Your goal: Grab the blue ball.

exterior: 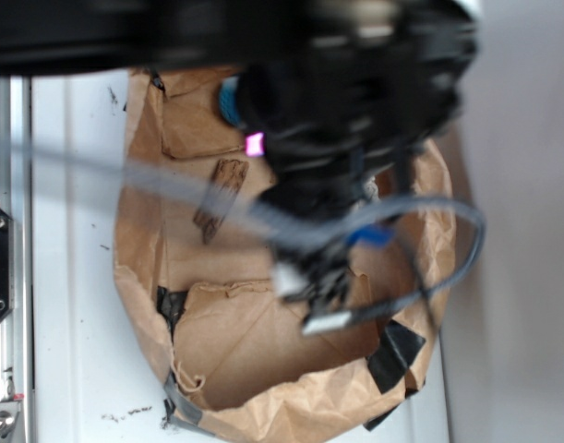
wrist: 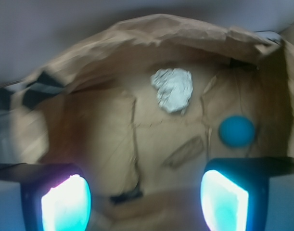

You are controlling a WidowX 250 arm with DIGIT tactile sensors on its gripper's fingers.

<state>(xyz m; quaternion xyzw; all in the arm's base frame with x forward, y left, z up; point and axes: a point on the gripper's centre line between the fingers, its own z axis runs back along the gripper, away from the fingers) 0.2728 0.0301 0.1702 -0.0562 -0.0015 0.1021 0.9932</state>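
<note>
With jaws wide open and empty, the gripper (wrist: 144, 199) could miss the small round teal-blue ball (wrist: 237, 130) at two o'clock, grabbing crumpled paper bag (wrist: 108, 130) instead.

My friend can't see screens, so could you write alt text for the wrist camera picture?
A small blue ball lies on crumpled brown paper inside a paper-walled bin, above the right one of two glowing fingers at the bottom corners. A crumpled silver foil wad sits further back near the middle. The fingers are spread, holding nothing.
</note>
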